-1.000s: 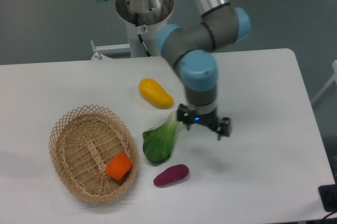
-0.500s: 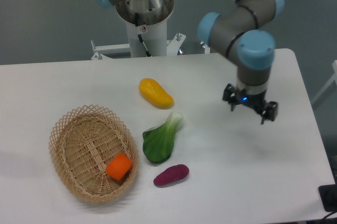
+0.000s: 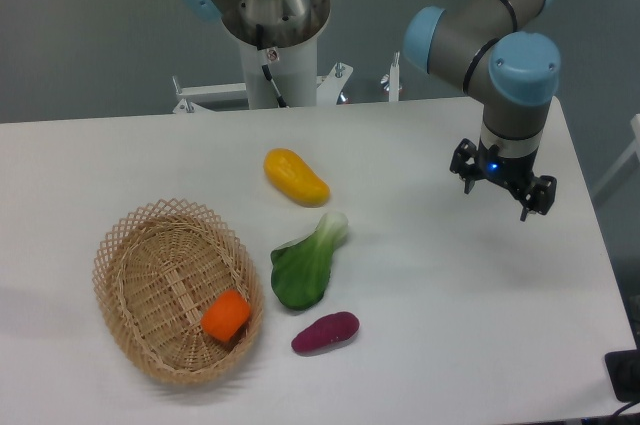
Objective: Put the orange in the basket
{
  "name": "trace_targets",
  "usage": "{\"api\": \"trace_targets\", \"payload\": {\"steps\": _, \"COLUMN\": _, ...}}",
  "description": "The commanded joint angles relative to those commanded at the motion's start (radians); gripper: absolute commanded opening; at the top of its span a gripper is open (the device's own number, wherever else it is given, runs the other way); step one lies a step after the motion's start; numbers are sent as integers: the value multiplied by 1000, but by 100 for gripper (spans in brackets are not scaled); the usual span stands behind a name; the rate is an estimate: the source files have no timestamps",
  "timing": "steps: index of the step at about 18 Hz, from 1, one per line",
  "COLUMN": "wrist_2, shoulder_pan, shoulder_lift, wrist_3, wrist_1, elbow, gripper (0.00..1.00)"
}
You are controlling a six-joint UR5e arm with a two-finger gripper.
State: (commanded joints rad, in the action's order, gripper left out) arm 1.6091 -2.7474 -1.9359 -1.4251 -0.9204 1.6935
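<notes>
The orange (image 3: 227, 315), a small bright orange stubby chunk, lies inside the basket (image 3: 130, 245) against its right wall. The basket is a large oval tan wicker one at the front left of the white table. My gripper (image 3: 503, 186) hangs over the right side of the table, far from the basket. Its fingers are spread apart and hold nothing.
A yellow-orange mango-like fruit (image 3: 295, 177) lies mid-table. A green leafy vegetable (image 3: 306, 263) lies right of the basket, with a purple vegetable (image 3: 325, 332) in front of it. The arm's base (image 3: 272, 15) stands behind the table. The table's right edge (image 3: 590, 215) is near the gripper.
The gripper has swung from beside the green vegetable to the right side of the table, empty throughout. The orange has stayed in the basket.
</notes>
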Motion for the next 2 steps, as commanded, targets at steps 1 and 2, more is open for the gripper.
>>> {"api": "trace_targets", "payload": {"steps": 1, "wrist_2": 0, "shoulder_pan": 0, "shoulder_lift": 2, "wrist_3": 0, "wrist_1": 0, "elbow": 0, "gripper": 100}}
{"api": "trace_targets", "payload": {"steps": 2, "wrist_2": 0, "shoulder_pan": 0, "shoulder_lift": 2, "wrist_3": 0, "wrist_1": 0, "elbow": 0, "gripper": 100}}
